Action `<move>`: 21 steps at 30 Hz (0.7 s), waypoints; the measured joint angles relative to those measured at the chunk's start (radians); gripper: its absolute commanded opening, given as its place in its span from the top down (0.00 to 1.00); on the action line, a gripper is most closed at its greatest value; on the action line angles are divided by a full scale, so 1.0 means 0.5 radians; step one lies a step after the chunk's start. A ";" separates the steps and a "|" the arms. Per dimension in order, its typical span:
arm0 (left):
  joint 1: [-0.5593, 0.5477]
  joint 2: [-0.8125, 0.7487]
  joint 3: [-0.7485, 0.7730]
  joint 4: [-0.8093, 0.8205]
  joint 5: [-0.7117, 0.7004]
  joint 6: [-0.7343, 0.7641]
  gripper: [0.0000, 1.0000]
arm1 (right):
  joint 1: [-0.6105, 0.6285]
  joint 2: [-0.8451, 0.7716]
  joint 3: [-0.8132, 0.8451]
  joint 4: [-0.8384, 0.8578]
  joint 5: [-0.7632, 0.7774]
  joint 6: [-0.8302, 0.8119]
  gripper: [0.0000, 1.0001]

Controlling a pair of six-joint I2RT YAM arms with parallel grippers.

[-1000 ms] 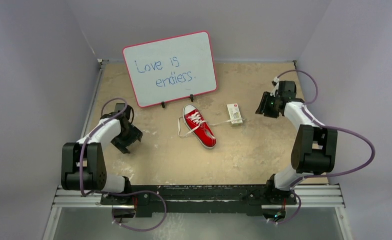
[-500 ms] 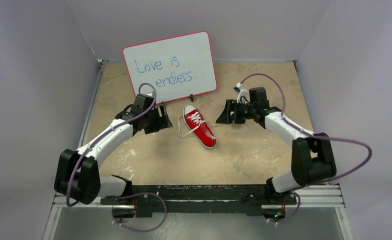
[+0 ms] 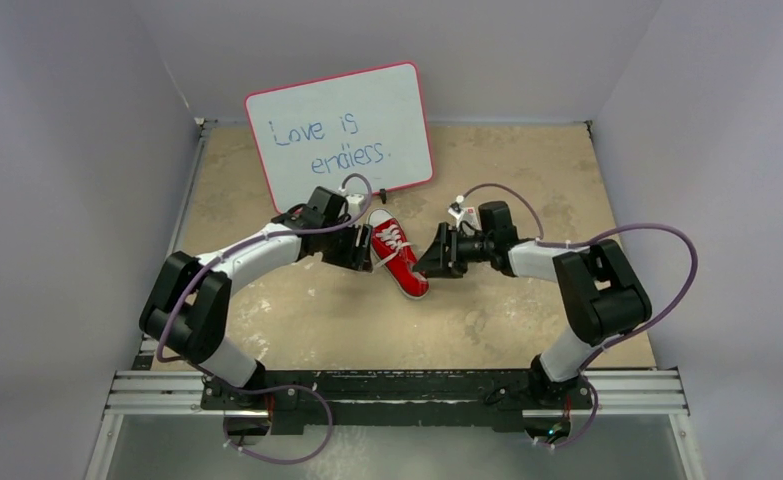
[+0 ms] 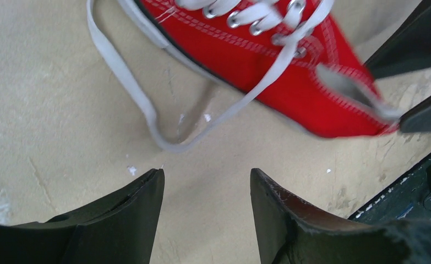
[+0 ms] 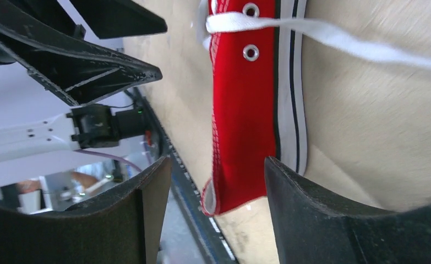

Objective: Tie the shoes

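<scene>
The red sneaker is laid on the tan table, flanked by both grippers. The left gripper is seen open and empty, with the white lace looped just beyond its tips. The right gripper is spread about the heel, and contact cannot be told.

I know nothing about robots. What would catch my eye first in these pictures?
A small red sneaker lies in the middle of the table, its white laces loose and untied. Two black claws flank it, the left gripper and the right gripper, both open and holding nothing. Behind the shoe stands a pink-framed whiteboard with blue handwriting.
</scene>
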 measured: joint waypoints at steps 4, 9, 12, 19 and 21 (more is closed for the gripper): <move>-0.046 0.006 0.059 0.043 -0.005 0.006 0.37 | 0.091 -0.071 -0.208 0.265 -0.031 0.341 0.33; -0.049 0.006 0.069 0.137 0.002 -0.011 0.34 | 0.092 -0.449 -0.217 0.070 0.069 0.510 0.27; -0.050 0.006 0.043 0.270 0.018 -0.008 0.37 | 0.011 -0.582 0.095 -0.378 0.269 0.305 0.26; -0.061 0.145 0.009 0.433 0.165 0.331 0.46 | -0.151 -0.571 0.761 -1.149 0.642 -0.468 0.28; -0.061 0.213 0.038 0.394 0.208 0.432 0.41 | -0.170 -0.529 0.827 -1.314 0.691 -0.668 0.28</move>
